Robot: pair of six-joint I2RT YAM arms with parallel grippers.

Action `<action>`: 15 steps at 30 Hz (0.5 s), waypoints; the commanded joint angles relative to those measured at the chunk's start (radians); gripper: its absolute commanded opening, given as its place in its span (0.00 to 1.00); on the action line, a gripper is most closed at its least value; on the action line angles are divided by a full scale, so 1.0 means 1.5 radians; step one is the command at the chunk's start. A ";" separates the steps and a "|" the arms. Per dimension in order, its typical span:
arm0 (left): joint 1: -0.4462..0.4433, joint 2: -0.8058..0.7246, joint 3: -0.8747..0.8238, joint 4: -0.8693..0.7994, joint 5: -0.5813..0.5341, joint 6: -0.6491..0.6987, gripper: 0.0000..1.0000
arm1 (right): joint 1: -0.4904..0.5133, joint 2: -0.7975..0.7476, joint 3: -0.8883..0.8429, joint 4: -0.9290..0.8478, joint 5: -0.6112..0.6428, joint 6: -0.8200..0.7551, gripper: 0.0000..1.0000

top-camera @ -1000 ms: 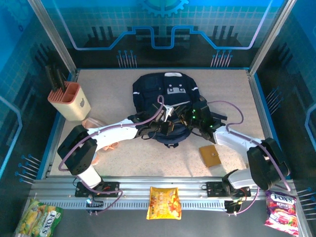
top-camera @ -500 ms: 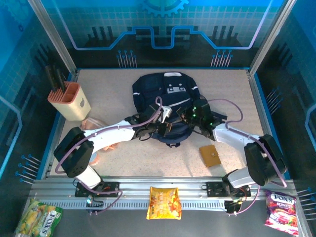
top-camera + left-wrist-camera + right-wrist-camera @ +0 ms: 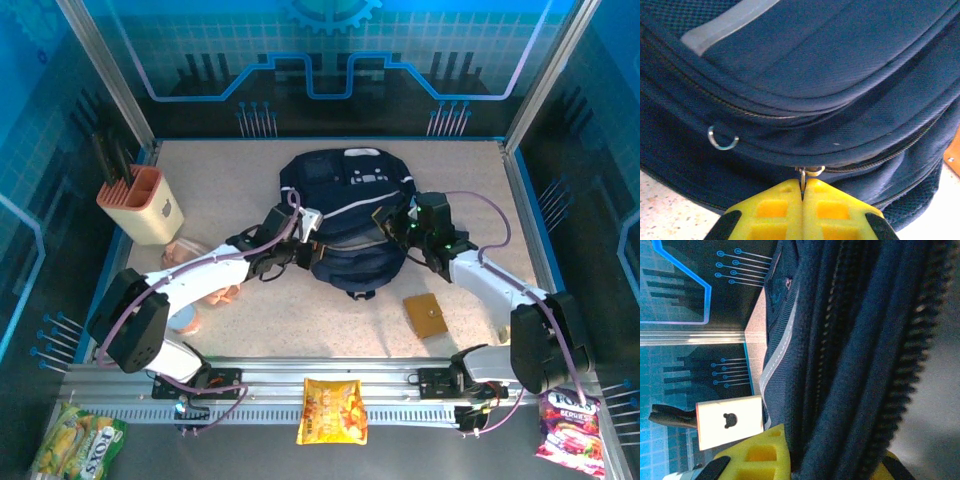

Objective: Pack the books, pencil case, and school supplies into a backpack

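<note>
Backpack (image 3: 345,215) has just been clamped by the right jaws, bracing it for the zipper pull (image 3: 810,171) pinched in the closed left jaws.

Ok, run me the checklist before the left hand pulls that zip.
1. Left hand shut on the zipper pull: ok.
2. Right hand clamped on the backpack fabric: ok.
3. Zip already open: cannot tell.
4. Tan square piece packed: not ok, it lies on the table beside the backpack.
5. Tool holder out of the arms' way: ok, upright at the far left.
</note>
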 commanded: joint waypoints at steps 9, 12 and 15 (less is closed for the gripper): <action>0.075 -0.006 -0.008 -0.004 0.025 0.059 0.00 | -0.018 0.003 0.057 0.016 -0.061 -0.053 0.12; 0.099 0.003 -0.004 0.007 0.024 0.050 0.00 | -0.019 0.005 0.060 0.010 -0.068 -0.060 0.12; 0.129 0.020 0.001 0.024 0.044 0.027 0.00 | -0.020 0.006 0.061 0.006 -0.076 -0.065 0.12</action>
